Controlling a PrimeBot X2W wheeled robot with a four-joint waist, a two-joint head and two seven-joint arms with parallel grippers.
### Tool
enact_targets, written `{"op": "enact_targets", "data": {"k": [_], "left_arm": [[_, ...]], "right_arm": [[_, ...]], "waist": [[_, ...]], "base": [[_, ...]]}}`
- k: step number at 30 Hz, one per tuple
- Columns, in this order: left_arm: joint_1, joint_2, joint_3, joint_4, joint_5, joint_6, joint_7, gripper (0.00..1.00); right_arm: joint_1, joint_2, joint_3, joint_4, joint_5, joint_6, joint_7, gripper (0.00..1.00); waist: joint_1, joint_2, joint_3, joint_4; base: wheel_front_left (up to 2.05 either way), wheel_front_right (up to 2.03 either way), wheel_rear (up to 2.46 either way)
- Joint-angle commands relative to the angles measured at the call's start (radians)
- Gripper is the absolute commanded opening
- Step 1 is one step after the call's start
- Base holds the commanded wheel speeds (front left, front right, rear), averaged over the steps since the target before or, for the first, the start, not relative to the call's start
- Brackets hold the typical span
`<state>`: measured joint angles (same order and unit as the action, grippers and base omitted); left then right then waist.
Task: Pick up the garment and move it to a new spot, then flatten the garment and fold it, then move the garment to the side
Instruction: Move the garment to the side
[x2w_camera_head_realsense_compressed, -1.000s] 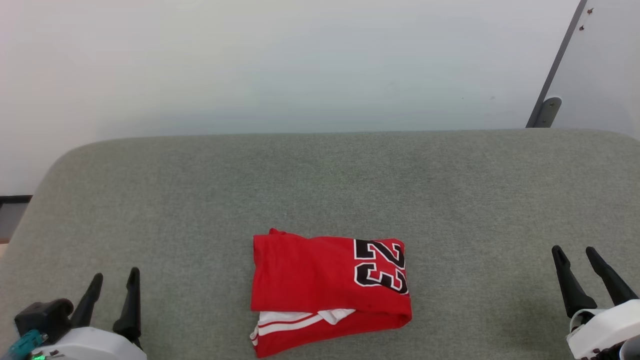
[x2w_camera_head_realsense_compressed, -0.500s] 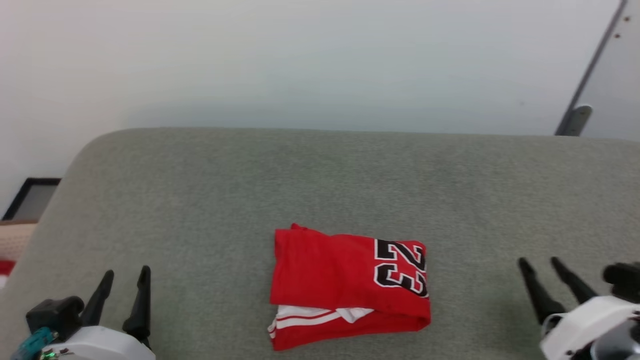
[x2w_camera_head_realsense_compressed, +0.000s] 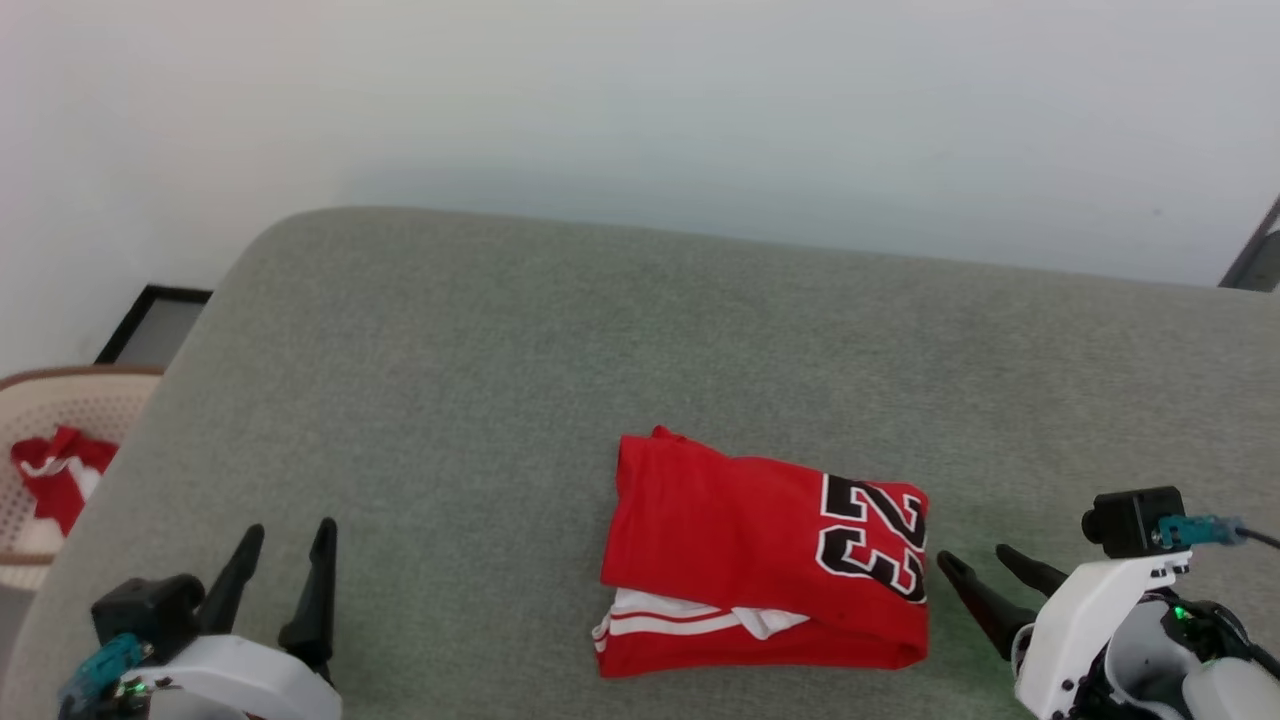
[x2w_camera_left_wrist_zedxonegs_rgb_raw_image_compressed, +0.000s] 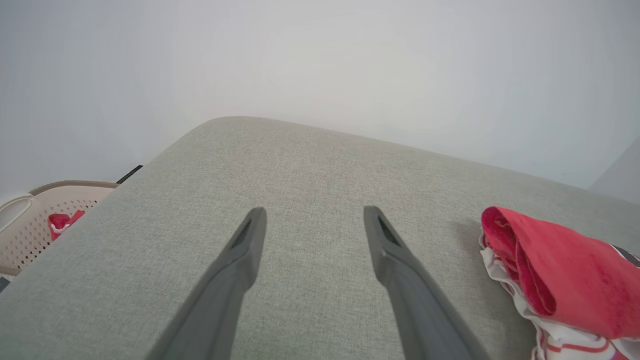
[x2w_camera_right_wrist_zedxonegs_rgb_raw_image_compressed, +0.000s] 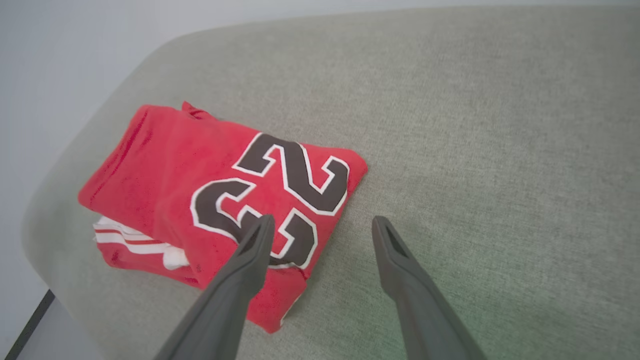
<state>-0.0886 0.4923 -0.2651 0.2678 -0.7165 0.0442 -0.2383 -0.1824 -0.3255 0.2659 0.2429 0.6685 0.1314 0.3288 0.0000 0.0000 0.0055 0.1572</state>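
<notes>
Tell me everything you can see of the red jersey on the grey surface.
The garment is a red jersey of soft cloth, folded into a rectangular bundle. Black digits 23 outlined in white show on top at its right end; white cloth with red stripes peeks out along the near edge. It lies flat on the grey padded surface. The open right pincer points at its right end; contact is unclear.
</notes>
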Motion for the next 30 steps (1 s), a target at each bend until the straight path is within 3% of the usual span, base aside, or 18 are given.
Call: {"op": "enact_targets", "data": {"k": [1, 11, 22, 23, 24, 25, 30], "left_arm": [[-0.015, -0.006, -0.005, 0.001, 0.010, -0.003, -0.003, 1.00], [-0.059, -0.032, -0.025, 0.026, 0.012, -0.016, -0.007, 1.00], [-0.103, -0.065, -0.035, 0.064, 0.019, -0.036, -0.017, 1.00], [-0.107, -0.066, -0.035, 0.068, 0.020, -0.036, -0.018, 1.00], [-0.109, -0.068, -0.034, 0.072, 0.019, -0.038, -0.018, 1.00], [-0.112, -0.069, -0.033, 0.077, 0.020, -0.041, -0.018, 1.00], [-0.118, -0.074, -0.025, 0.092, 0.022, -0.046, -0.022, 1.00]], "right_arm": [[-0.020, -0.007, -0.004, 0.016, 0.002, -0.002, 0.028, 1.00], [-0.083, 0.022, -0.048, 0.103, -0.038, -0.002, 0.225, 1.00], [-0.119, 0.070, -0.062, 0.163, -0.073, -0.002, 0.344, 1.00], [-0.121, 0.074, -0.062, 0.164, -0.073, -0.002, 0.353, 0.92], [-0.122, 0.077, -0.062, 0.162, -0.073, -0.002, 0.358, 0.35], [-0.123, 0.080, -0.063, 0.160, -0.072, -0.002, 0.365, 0.00], [-0.114, 0.070, -0.064, 0.124, -0.066, -0.002, 0.397, 0.00]], "waist": [[0.0000, 0.0000, 0.026, 0.026], [0.0000, 0.0000, 0.091, 0.069], [0.0000, 0.0000, 0.142, 0.086], [0.0000, 0.0000, 0.144, 0.087], [0.0000, 0.0000, 0.146, 0.087], [0.0000, 0.0000, 0.148, 0.087], [0.0000, 0.0000, 0.153, 0.082]], "base": [[0.00, 0.00, 0.00], [0.00, 0.00, 0.00], [0.00, 0.00, 0.00], [0.00, 0.00, 0.00], [0.00, 0.00, 0.00], [0.00, 0.00, 0.00], [0.00, 0.00, 0.00]]}}
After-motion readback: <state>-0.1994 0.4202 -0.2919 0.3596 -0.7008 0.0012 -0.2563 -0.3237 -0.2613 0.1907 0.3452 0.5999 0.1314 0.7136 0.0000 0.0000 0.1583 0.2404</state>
